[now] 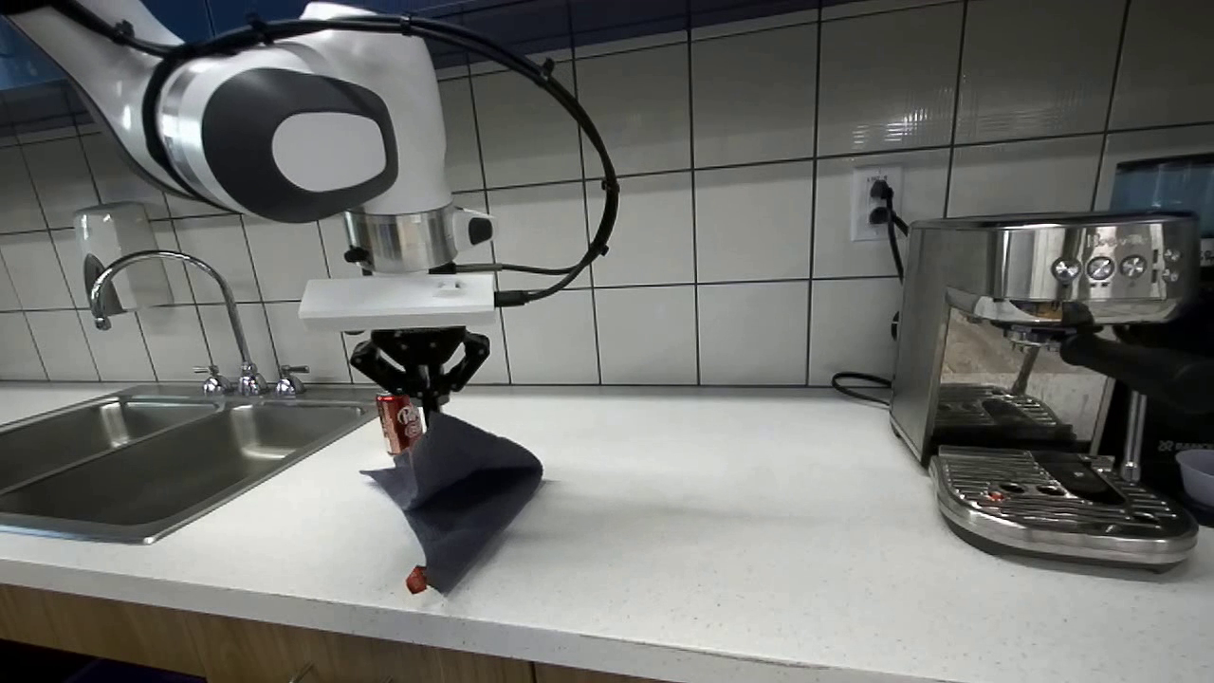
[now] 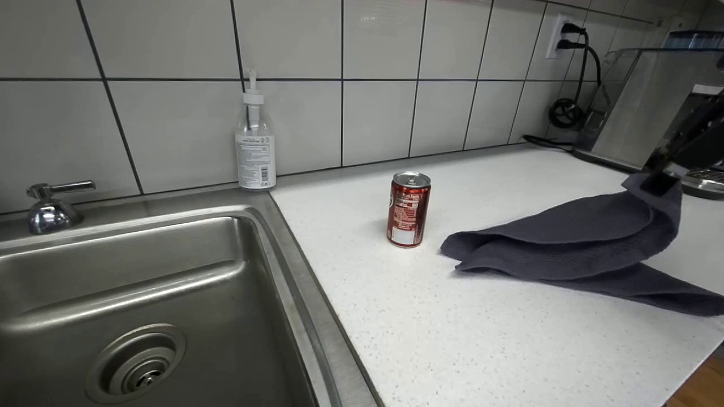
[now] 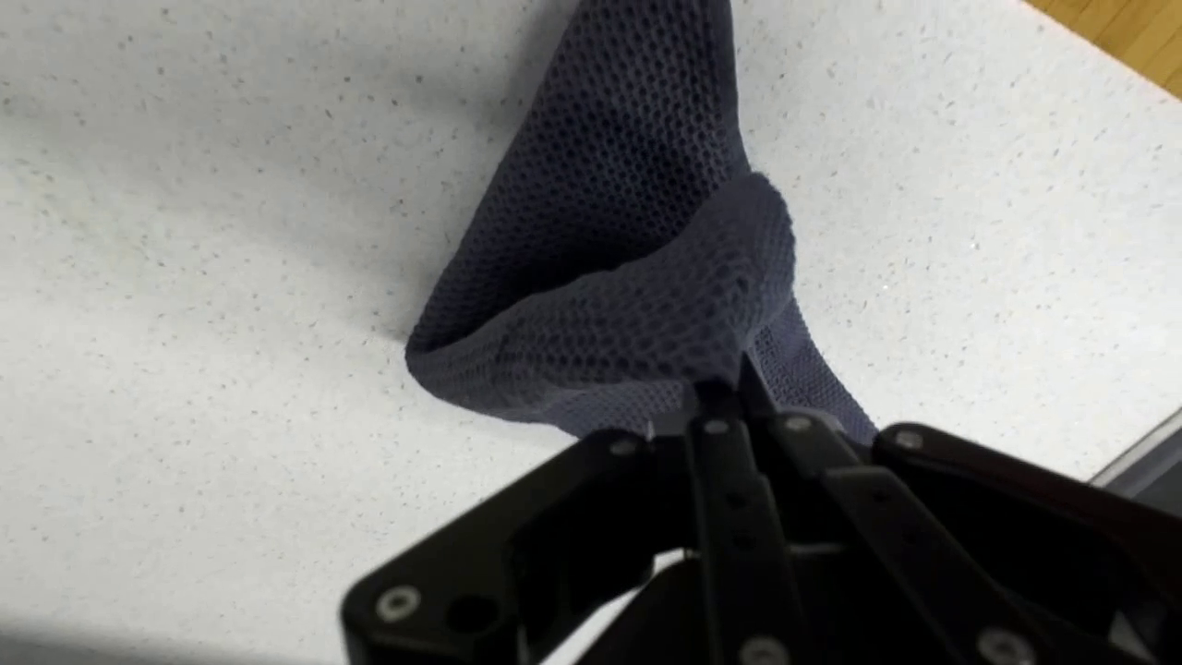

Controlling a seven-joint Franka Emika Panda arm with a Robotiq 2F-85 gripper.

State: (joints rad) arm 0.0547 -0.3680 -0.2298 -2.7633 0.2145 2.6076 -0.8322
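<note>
I note the surface (image 1: 759, 503) bears the lower folds of the cloth (image 2: 565, 237); its top peaks, I judge, because the gripper (image 3: 736, 392) pinches a fold there, jaws closed to about fabric thickness. The can (image 2: 408, 209) stands upright, apart from the cloth. A red piece (image 1: 415, 580), unidentified, shows at the cloth's corner.

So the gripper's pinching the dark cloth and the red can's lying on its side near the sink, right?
Not quite: the red can stands upright near the sink, not on its side, as an exterior view shows. The gripper is indeed pinching the dark cloth.
</note>
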